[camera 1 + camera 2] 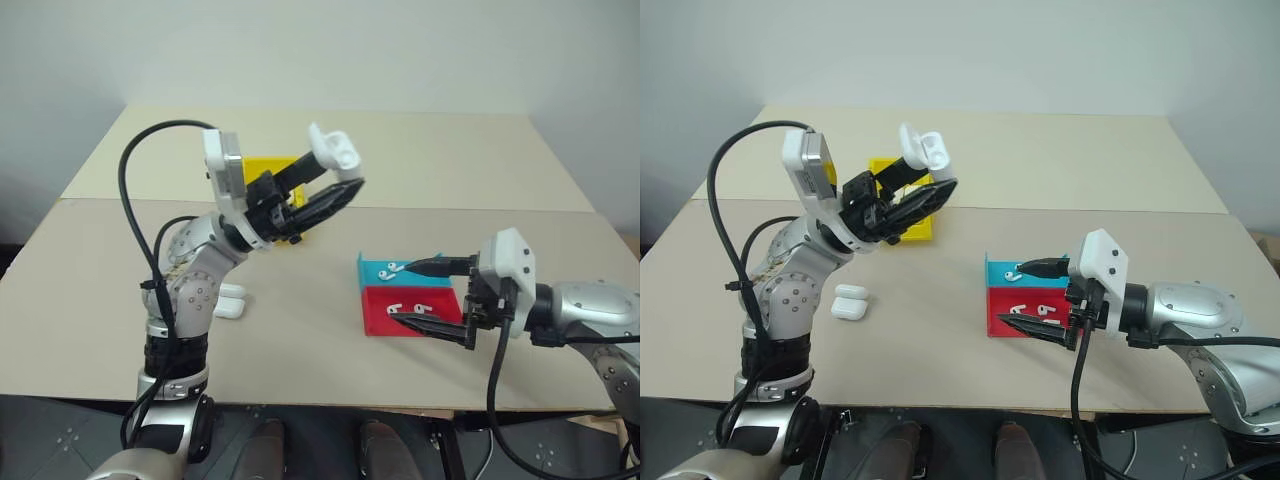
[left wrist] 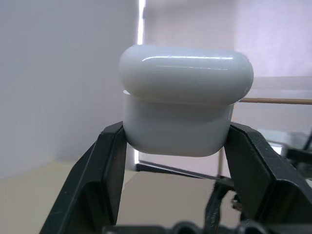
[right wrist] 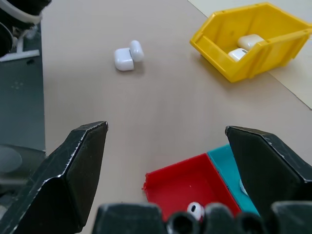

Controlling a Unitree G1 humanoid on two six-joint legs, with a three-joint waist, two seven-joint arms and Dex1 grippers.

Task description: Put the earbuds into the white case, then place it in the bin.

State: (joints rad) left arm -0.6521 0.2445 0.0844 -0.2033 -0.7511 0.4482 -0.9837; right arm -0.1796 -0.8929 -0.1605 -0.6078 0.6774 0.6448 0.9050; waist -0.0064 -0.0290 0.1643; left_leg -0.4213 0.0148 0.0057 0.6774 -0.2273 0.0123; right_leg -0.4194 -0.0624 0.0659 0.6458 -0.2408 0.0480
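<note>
My left gripper (image 1: pixel 340 180) is shut on a white case (image 1: pixel 335 150), held up in the air just right of the yellow bin (image 1: pixel 262 168); its lid looks flipped open. In the left wrist view the case (image 2: pixel 185 107) sits pinched between both fingers. Two earbuds lie in the blue tray (image 1: pixel 370 265). Two earbuds (image 1: pixel 395 310) lie in the red tray (image 1: pixel 368 325). My right gripper (image 1: pixel 400 293) hangs open over these trays, one finger above each, nothing between its fingers.
The yellow bin (image 3: pixel 243 53) holds two white cases (image 3: pixel 251 41). One more white case lies open on the table beside my left arm. A seam crosses the tabletop under the bin.
</note>
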